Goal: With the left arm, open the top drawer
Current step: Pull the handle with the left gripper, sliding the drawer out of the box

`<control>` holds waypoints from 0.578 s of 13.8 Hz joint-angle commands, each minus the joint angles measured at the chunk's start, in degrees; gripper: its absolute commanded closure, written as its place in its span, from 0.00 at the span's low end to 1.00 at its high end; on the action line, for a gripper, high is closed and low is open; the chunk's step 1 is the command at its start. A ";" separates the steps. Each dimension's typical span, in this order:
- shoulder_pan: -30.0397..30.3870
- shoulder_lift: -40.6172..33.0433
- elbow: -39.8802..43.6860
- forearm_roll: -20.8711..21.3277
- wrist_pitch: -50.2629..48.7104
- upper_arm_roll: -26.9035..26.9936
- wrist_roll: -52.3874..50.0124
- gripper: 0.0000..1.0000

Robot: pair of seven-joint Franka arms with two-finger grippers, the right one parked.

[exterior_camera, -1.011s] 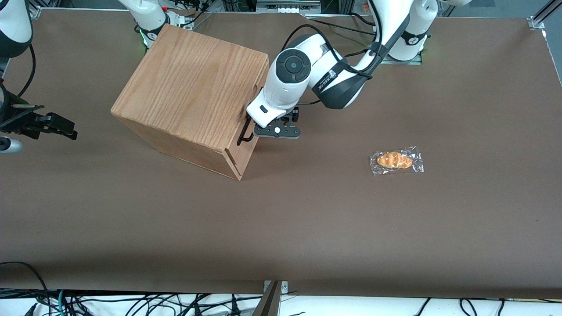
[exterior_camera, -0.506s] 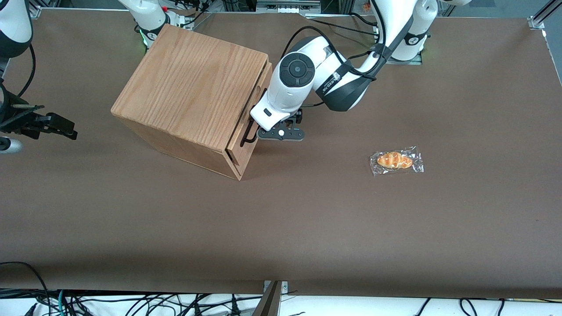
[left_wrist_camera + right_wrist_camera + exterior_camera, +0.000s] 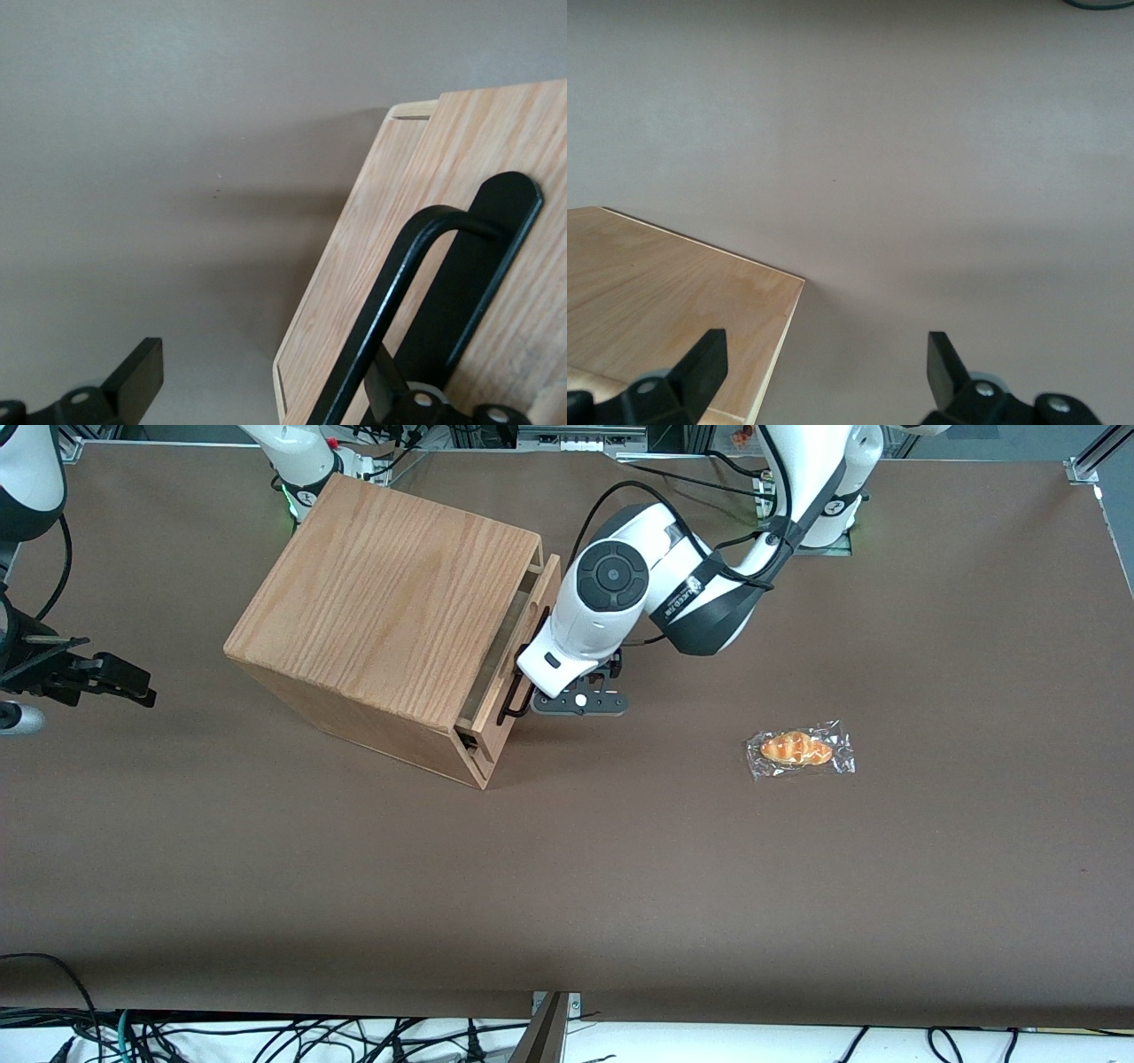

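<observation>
Your claw (image 3: 530,701) sits at the top drawer (image 3: 518,651), fingers apart, one hooked inside its black handle (image 3: 399,292); the drawer stands slightly out of the cabinet (image 3: 381,615).

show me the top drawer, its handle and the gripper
top drawer (image 3: 523,642), front view, on its front panel
handle (image 3: 390,301), left wrist view, on the black bar
gripper (image 3: 540,691), front view, at the handle, between the fingertips

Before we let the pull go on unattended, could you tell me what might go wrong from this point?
The gripper stands open, with only one finger hooked inside the black handle, so it might slip off. The top drawer is only partly out, and the cabinet sits loose and angled on the table, so further pulling could drag or turn it.
</observation>
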 commanded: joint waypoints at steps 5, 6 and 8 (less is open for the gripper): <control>2.49 -1.39 0.07 1.06 -2.75 0.11 3.00 0.00; 2.58 -1.56 -0.02 0.97 -2.75 0.11 2.91 0.00; 2.41 -1.57 -0.28 1.06 -2.76 0.11 2.91 0.00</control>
